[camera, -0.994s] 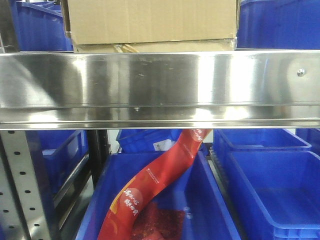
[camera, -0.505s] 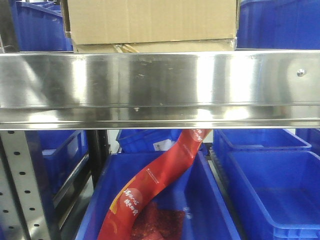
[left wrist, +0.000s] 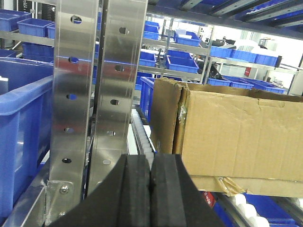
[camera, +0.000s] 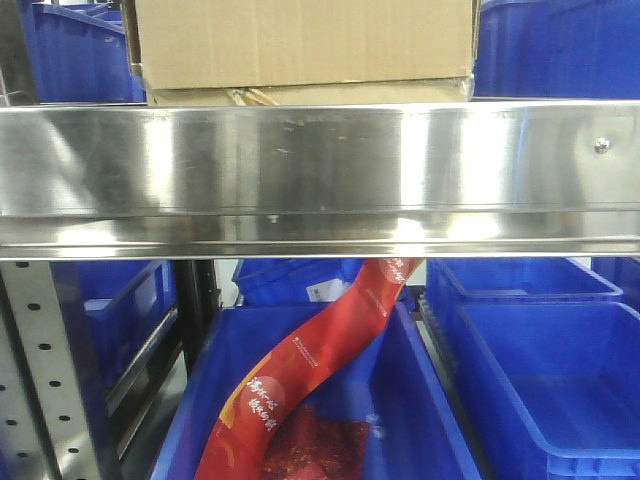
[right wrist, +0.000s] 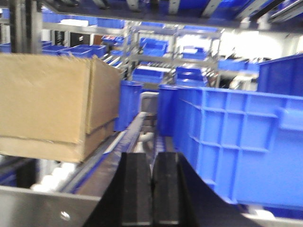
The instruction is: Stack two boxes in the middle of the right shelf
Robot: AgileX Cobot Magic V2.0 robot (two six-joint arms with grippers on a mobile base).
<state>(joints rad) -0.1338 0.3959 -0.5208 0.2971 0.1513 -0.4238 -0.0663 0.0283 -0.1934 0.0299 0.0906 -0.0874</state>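
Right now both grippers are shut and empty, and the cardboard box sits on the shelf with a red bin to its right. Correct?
Not quite: the bin right of the cardboard box is blue, as the right wrist view shows. The rest holds: left gripper and right gripper are shut, empty.

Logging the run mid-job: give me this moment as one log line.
left gripper: jaws shut, empty | right gripper: jaws shut, empty | cardboard box: on shelf | not gripped

matt cardboard box (camera: 303, 42); glossy metal shelf rail (camera: 320, 175); bins (camera: 545, 385) probably plastic.
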